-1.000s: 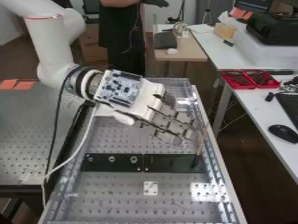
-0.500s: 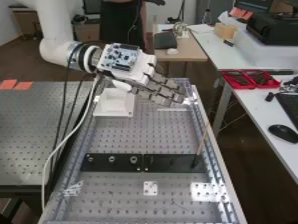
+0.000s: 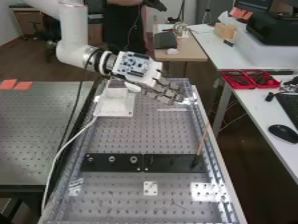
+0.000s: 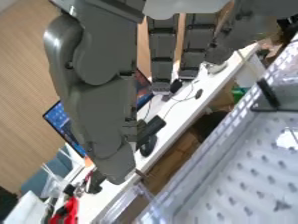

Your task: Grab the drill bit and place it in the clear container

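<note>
The hand point(image 3: 161, 91) is over the far end of the perforated bench, its fingers straight and slanting down to the right. Beneath the fingertips lie pale edges and glare, perhaps the clear container point(image 3: 174, 109). A black strip point(image 3: 174, 163) crosses the bench well nearer, with several round fittings point(image 3: 112, 159) at its left; which thing is the drill bit I cannot tell. In the wrist view the hand point(image 4: 161, 55) hangs with straight fingers and a thumb apart from them, nothing seen between. Transparent edges point(image 4: 123, 204) show below the thumb.
A thin brown stick point(image 3: 202, 141) stands tilted at the strip's right end. A white block point(image 3: 115, 103) sits left of the hand. Beyond the right rail are a side table with red trays point(image 3: 249, 79) and a mouse point(image 3: 283, 133). A white cable point(image 3: 61, 150) hangs along the left side.
From near the brown stick, the hand has moved back toward the bench's far end, clear of the stick. Over the last half second it shifted slightly right and farther away.
</note>
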Controlling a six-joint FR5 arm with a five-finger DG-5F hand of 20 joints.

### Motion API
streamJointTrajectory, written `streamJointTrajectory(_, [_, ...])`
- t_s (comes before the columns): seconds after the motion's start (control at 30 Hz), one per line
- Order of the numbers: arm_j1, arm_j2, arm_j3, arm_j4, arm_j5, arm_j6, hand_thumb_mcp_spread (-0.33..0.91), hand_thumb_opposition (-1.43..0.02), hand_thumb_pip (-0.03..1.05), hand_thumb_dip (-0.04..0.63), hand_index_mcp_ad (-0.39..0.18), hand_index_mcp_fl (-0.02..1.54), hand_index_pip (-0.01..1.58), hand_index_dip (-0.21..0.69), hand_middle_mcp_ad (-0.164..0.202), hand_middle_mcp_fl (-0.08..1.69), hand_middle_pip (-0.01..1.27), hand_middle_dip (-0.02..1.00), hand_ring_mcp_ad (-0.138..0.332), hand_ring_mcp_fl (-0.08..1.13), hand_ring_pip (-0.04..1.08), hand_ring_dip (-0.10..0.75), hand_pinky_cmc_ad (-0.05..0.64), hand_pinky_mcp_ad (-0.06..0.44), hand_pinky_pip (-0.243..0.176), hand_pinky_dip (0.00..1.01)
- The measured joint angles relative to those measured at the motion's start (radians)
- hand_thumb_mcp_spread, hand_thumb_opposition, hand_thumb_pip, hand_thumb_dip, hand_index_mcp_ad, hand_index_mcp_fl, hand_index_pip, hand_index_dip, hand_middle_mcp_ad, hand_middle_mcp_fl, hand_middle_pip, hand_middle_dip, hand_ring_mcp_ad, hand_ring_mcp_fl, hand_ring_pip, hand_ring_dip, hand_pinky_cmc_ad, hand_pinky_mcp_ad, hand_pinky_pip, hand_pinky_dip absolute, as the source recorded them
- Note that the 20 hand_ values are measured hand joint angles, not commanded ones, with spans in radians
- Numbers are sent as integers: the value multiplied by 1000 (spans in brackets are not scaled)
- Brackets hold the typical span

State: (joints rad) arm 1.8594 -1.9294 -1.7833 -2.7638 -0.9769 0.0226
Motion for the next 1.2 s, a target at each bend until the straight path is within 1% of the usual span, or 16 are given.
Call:
streamJointTrajectory(0.17, [13, -55, 33, -3, -21, 23, 674, -1030, 417, 251, -119, 1101, 613, 401, 79, 340, 110, 250, 113, 176, 98, 87, 330, 82, -63, 152])
streamJointTrajectory(0.3, [17, -81, 53, -8, -35, 33, 674, -1030, 417, 251, -119, 1101, 613, 401, 75, 337, 110, 250, 113, 176, 98, 87, 330, 86, -63, 152])
streamJointTrajectory(0.4, [21, -98, 69, -16, -49, 39, 674, -1030, 417, 251, -119, 1101, 613, 401, 75, 347, 110, 253, 105, 176, 98, 87, 330, 87, -63, 152])
streamJointTrajectory(0.43, [22, -103, 73, -18, -52, 41, 674, -1030, 417, 251, -119, 1101, 613, 401, 75, 323, 108, 253, 105, 176, 101, 87, 330, 86, -63, 152])
streamJointTrajectory(0.57, [27, -129, 101, -33, -69, 50, 674, -1030, 417, 251, -119, 1101, 613, 401, 75, 330, 108, 253, 110, 176, 98, 87, 330, 98, -63, 152])
streamJointTrajectory(0.63, [29, -136, 110, -37, -80, 50, 674, -1030, 417, 251, -119, 1101, 613, 401, 75, 347, 108, 253, 110, 176, 98, 87, 330, 98, -63, 152])
streamJointTrajectory(0.77, [40, -148, 131, -47, -86, 57, 674, -1030, 417, 251, -119, 1101, 613, 401, 75, 328, 108, 253, 112, 176, 98, 87, 330, 96, -63, 152])
streamJointTrajectory(0.87, [44, -150, 135, -41, -97, 54, 674, -1030, 417, 251, -119, 1101, 613, 401, 75, 337, 108, 253, 113, 176, 98, 87, 330, 101, -63, 152])
streamJointTrajectory(0.9, [45, -150, 137, -41, -98, 53, 674, -1030, 417, 251, -119, 1101, 613, 401, 79, 342, 108, 253, 122, 176, 98, 87, 330, 103, -63, 152])
streamJointTrajectory(1.07, [51, -153, 146, -50, -92, 46, 674, -1030, 417, 251, -119, 1101, 613, 401, 79, 321, 108, 253, 122, 176, 101, 87, 330, 103, -63, 152])
streamJointTrajectory(1.2, [52, -154, 144, -48, -91, 45, 674, -1030, 417, 251, -119, 1101, 613, 401, 79, 344, 108, 253, 122, 175, 98, 87, 330, 103, -63, 152])
